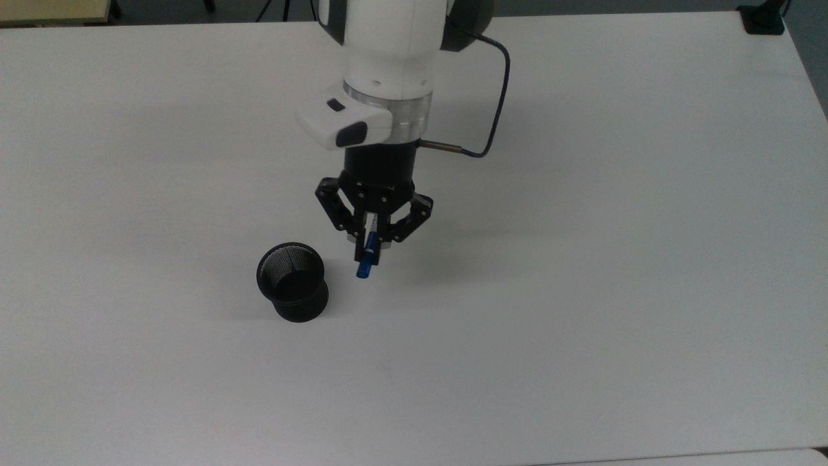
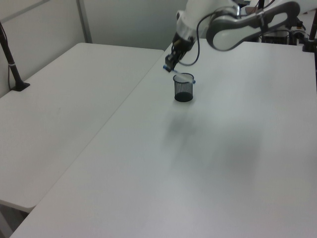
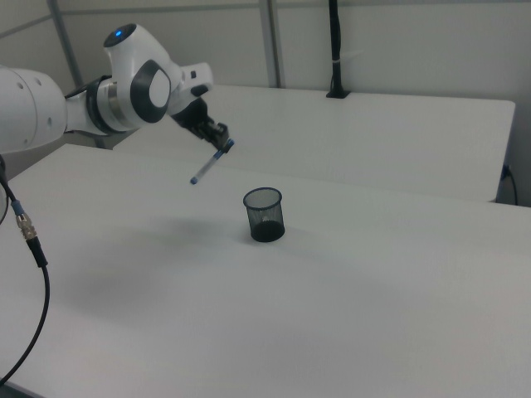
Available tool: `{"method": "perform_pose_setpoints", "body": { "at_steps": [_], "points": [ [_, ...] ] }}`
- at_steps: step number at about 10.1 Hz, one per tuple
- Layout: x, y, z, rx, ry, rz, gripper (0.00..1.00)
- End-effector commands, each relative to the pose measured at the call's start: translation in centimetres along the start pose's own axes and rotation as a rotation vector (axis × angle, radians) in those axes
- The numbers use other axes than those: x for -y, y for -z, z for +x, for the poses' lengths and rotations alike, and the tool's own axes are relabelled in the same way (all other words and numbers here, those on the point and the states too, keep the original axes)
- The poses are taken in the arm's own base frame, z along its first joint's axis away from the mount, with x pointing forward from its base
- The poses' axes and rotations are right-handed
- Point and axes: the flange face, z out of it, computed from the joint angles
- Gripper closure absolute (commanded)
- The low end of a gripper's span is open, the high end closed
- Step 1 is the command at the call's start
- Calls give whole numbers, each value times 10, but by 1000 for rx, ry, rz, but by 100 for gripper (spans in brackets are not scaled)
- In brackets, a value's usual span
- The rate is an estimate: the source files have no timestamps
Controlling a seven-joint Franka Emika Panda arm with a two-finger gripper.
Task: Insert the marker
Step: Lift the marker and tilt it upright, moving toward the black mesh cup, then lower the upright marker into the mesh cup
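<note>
Right now the marker (image 3: 211,162) hangs in the air, clamped near its capped end by our end effector (image 1: 371,243), whose fingers are pressed together on the barrel. In the right view its long axis slants, the free blue tip pointing down and toward the right view's left, well above the table (image 1: 614,259). The black mesh cup (image 1: 291,281) stands upright on the table, apart from the marker: in the top view it sits just to the top view's left of the blue cap and a little lower in frame. We judge the coming move must carry the marker sideways over the cup's open mouth and bring the barrel closer to upright before lowering it.
</note>
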Motion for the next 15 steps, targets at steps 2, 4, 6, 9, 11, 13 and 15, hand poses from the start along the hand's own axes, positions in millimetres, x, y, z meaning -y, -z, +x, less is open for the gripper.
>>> {"method": "perform_pose_setpoints", "body": {
  "at_steps": [2, 4, 6, 9, 11, 13, 15],
  "points": [
    [-82, 14, 23, -180, -45, -52, 81],
    [-99, -10, 21, -240, -38, -46, 80],
    [-104, -33, 16, -240, -24, -50, 80],
    [-101, -38, 14, -234, -31, -45, 82],
    [-100, -37, 15, -237, -31, -43, 82],
    [-101, -18, 21, -261, -36, -41, 82],
    [-106, 15, 20, -280, -43, -43, 82]
  ]
}}
